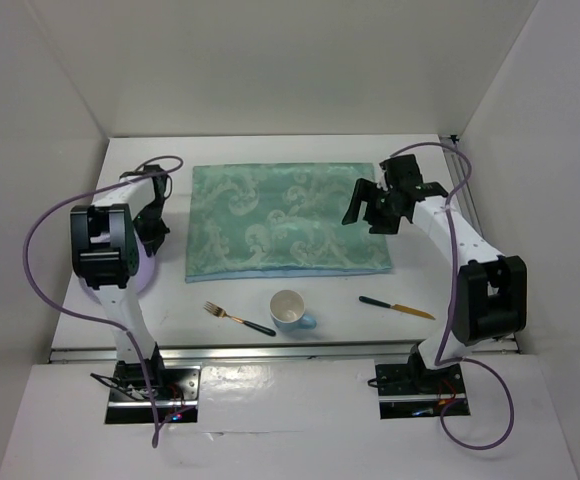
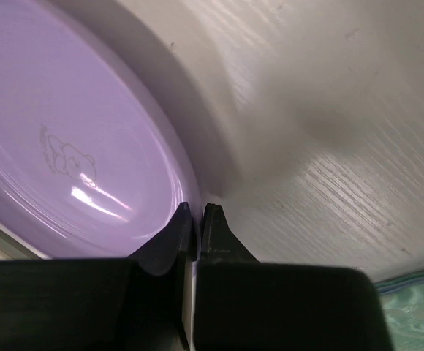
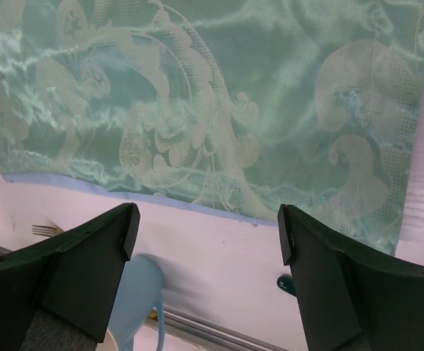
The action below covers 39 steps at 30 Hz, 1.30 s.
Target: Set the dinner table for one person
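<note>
We see the dinner table (image 1: 330, 290) as a smooth white rectangular top with a faint wood-like grain in the left wrist view and a metal rail along its near edge. A glossy teal cloth (image 1: 285, 215), woven with pale scrollwork, lies flat across its far middle.

Near of the cloth, three pieces lie apart in a row. A fork (image 1: 238, 318) with gold tines and a dark handle is on the left. A round cup (image 1: 289, 310), pale blue outside, is in the middle, and we see its white inside. A knife (image 1: 396, 306) with a dark handle and gold blade is on the right.

A shiny lilac plate (image 2: 73, 146) sits at the table's left side, mostly under the left arm in the top view. Its shallow well carries only a small line-drawn bear and streaks of glare.

The left gripper (image 2: 197, 212) is low over the table's left part, and its black fingers are pinched nearly together on the plate's right rim. The plate throws a broad shadow on the tabletop beside it.

The right gripper (image 3: 207, 219) hangs above the cloth's right end, clear of the tabletop. Its fingers are wide apart and hold nothing. Between them we see the cloth's near hem and a strip of bare white table.
</note>
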Motion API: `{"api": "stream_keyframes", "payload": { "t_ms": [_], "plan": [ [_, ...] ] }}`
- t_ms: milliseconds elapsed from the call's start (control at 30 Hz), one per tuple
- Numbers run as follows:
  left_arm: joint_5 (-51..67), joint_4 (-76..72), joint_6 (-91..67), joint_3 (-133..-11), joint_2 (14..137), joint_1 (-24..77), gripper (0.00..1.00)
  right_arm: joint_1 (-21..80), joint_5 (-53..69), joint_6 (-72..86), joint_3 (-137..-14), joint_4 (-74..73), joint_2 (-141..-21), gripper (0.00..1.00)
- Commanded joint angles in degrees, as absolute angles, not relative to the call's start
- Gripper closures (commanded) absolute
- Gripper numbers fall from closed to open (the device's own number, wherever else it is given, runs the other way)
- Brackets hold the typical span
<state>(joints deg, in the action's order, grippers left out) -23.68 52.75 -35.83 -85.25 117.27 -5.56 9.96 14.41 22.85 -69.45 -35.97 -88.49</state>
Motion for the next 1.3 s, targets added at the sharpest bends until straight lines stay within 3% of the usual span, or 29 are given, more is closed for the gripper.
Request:
{"api": "stream_keyframes", "payload": {
  "t_ms": [0,200,367,600,700,1000,1267],
  "plan": [
    [-22.9,51.6,-38.2,-84.4,116.5,-5.6,0.98,11.1,14.6,22.5,-68.8,-34.7,-87.2,0.11],
    [-27.0,59.7,-38.8,-91.3,115.1,-2.2,1.0,11.1,13.5,22.5,-70.0,-36.6,-87.2,0.11],
    [-26.3,63.7,-34.8,-107.3,112.5,8.1,1.0,11.1,11.4,22.5,-70.7,-38.2,-85.5,0.11],
    [-21.3,71.2,-31.4,-133.9,127.1,23.2,1.0,11.1,6.6,26.2,-66.2,-38.8,-81.7,0.11],
    [-19.5,70.3,-30.6,-139.4,132.0,28.9,1.0,10.5,2.9,28.6,-62.4,-38.8,-78.6,0.11],
    [-19.5,61.0,-31.1,-139.4,136.1,35.4,1.0,10.0,-1.6,34.6,-51.5,-39.3,-63.3,0.11],
    [-18.3,57.0,-31.1,-141.7,139.7,37.7,1.0,10.0,-2.1,35.2,-50.3,-42.9,-61.0,0.11]
  ]
}}
